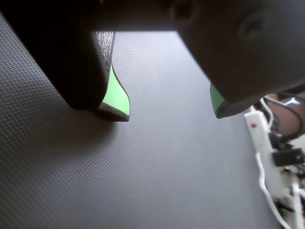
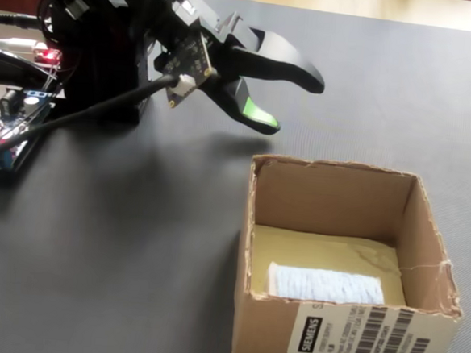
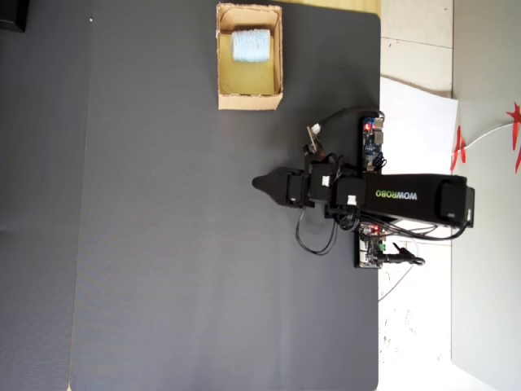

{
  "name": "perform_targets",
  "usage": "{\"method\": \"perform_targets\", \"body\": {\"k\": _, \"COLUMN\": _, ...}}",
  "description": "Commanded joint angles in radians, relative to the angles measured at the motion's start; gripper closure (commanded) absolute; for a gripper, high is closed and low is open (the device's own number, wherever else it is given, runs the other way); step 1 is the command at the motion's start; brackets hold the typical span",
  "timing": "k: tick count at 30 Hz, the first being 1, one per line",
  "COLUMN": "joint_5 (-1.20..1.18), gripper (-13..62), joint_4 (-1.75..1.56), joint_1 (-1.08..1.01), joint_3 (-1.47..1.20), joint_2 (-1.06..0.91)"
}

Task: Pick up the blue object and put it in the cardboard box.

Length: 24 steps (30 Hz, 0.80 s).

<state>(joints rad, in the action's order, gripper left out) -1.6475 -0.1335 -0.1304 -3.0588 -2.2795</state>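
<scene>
Your hand is open and empty; the blue object already lies in the cardboard box. Swinging toward 2 o'clock risks knocking the box.

A dark textured mat covered the table. A white power strip with a red switch lay at its edge, beside circuit boards showing small lit LEDs.
</scene>
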Motion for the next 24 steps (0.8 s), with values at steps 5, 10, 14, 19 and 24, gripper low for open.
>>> {"method": "perform_targets", "body": {"k": 5, "joint_5": -0.043, "gripper": 15.5, "joint_4": -0.021, "joint_1": 0.005, "joint_3": -0.060, "joint_2": -0.091}}
{"method": "perform_targets", "body": {"k": 10, "joint_5": -0.041, "gripper": 15.4, "joint_4": 0.126, "joint_1": 0.017, "joint_3": -0.060, "joint_2": -0.091}}
{"method": "perform_targets", "body": {"k": 14, "joint_5": -0.040, "gripper": 15.6, "joint_4": 0.181, "joint_1": 0.034, "joint_3": -0.060, "joint_2": -0.089}}
{"method": "perform_targets", "body": {"k": 19, "joint_5": -0.029, "gripper": 15.4, "joint_4": 0.176, "joint_1": 0.040, "joint_3": -0.060, "joint_2": -0.089}}
{"method": "perform_targets", "body": {"k": 24, "joint_5": -0.028, "gripper": 15.4, "joint_4": 0.176, "joint_1": 0.040, "joint_3": -0.060, "joint_2": -0.089}}
